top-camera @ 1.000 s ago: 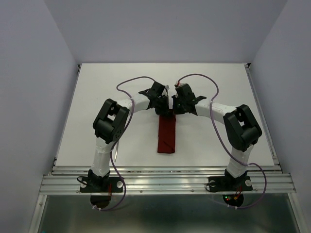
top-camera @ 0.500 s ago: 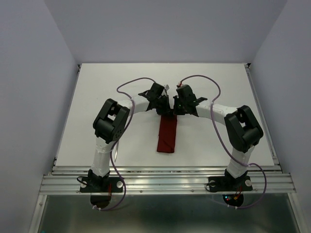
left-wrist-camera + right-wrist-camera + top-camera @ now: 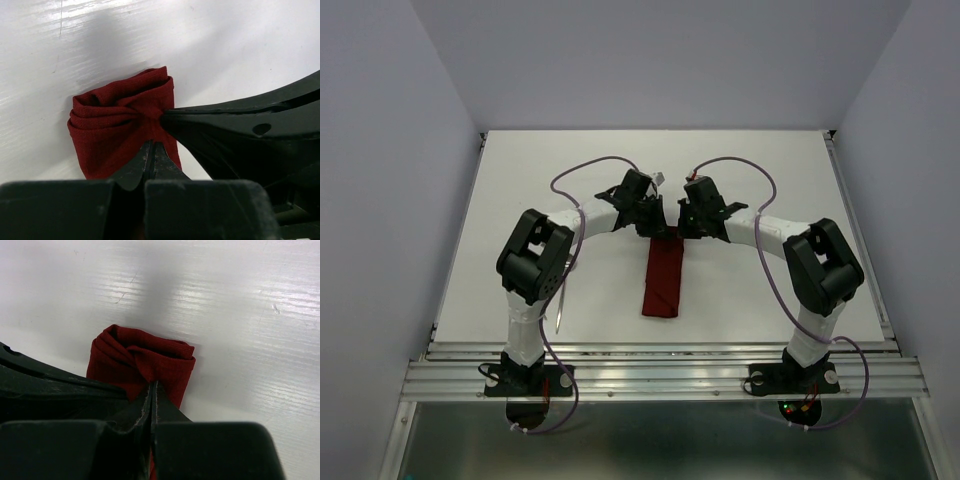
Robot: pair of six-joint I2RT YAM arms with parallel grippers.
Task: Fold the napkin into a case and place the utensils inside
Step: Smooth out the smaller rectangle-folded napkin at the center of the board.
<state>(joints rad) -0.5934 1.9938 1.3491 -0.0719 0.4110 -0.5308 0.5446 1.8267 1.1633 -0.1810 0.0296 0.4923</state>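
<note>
Left hand (image 3: 151, 146) and right hand (image 3: 151, 386) each pinch the folded napkin's (image 3: 664, 282) far end.

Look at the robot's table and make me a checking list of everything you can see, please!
Surface: white table, with a few faint scratches.
Job's things: dark red napkin folded into a narrow strip, lying between the arms. A thin silver piece, likely a utensil, lies beside the left arm. No spoon seen.
Clutter: nothing seen.
Grippers: left gripper and right gripper are both shut, side by side, pinching the strip's bunched far end.
Cables: purple cables loop over each arm, off the napkin.
Surroundings: plain pale walls on three sides and a metal rail at the near edge.
</note>
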